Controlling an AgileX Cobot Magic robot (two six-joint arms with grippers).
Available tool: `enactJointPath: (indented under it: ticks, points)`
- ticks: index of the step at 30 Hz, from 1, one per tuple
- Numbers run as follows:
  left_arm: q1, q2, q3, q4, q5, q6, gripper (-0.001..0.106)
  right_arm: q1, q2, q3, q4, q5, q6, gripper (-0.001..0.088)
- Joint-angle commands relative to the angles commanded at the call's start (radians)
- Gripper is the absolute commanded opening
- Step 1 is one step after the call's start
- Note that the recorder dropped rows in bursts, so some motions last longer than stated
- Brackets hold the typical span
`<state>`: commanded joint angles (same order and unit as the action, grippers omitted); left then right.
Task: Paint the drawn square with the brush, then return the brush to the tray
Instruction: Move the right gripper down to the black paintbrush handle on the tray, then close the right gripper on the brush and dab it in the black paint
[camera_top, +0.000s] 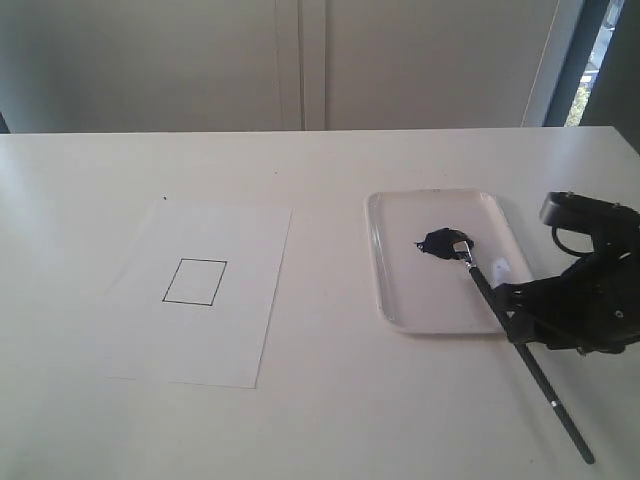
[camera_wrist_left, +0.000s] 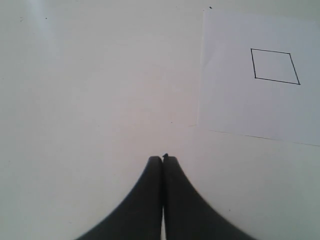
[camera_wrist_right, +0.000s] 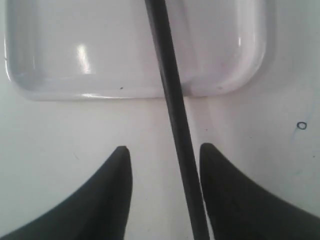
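Note:
The drawn square (camera_top: 195, 281) (camera_wrist_left: 275, 66) is a thin black outline, blank inside, on a white paper sheet (camera_top: 200, 340). The brush (camera_top: 488, 296) (camera_wrist_right: 172, 100) lies with its head in the black paint blob (camera_top: 438, 243) on the glossy white tray (camera_top: 400, 290) (camera_wrist_right: 75, 60). Its black handle crosses the tray's near rim and runs out onto the table. My right gripper (camera_top: 517, 318) (camera_wrist_right: 164, 147) stands open astride the handle just off that rim. The handle runs close beside one finger, with a wide gap to the other. My left gripper (camera_wrist_left: 163, 157) is shut on nothing over bare table beside the paper.
The paper sheet (camera_wrist_left: 240, 110) lies left of the tray on a white table. A small dark ring mark (camera_wrist_right: 301, 125) sits on the table near the tray's corner. A pale wall stands behind the table's far edge.

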<state>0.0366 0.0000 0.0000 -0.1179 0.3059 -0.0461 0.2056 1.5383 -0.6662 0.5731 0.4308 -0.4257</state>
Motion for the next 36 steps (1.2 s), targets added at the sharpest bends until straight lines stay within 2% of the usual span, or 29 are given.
enactJointPath:
  ticks: [8,12,21,31,34,36]
  points:
    - [0.000,0.000,0.000,0.000,0.000,0.000,0.000,0.014,0.019,0.000,-0.013,-0.034,0.002,0.0406]
    - [0.000,0.000,0.000,0.000,0.000,0.000,0.000,0.014,0.030,0.000,-0.071,-0.038,0.012,0.0356]
    - [0.000,0.000,0.000,0.000,0.000,0.000,0.000,0.014,0.073,0.000,-0.175,-0.043,0.089,0.0355]
    - [0.000,0.000,0.000,0.000,0.000,0.000,0.000,0.014,0.107,0.000,-0.193,0.079,0.089,0.0355]
    - [0.000,0.000,0.000,0.000,0.000,0.000,0.000,0.014,0.107,-0.001,-0.237,0.114,0.117,0.0350]
    - [0.000,0.000,0.000,0.000,0.000,0.000,0.000,0.014,0.107,-0.001,-0.305,0.124,0.174,0.0269]
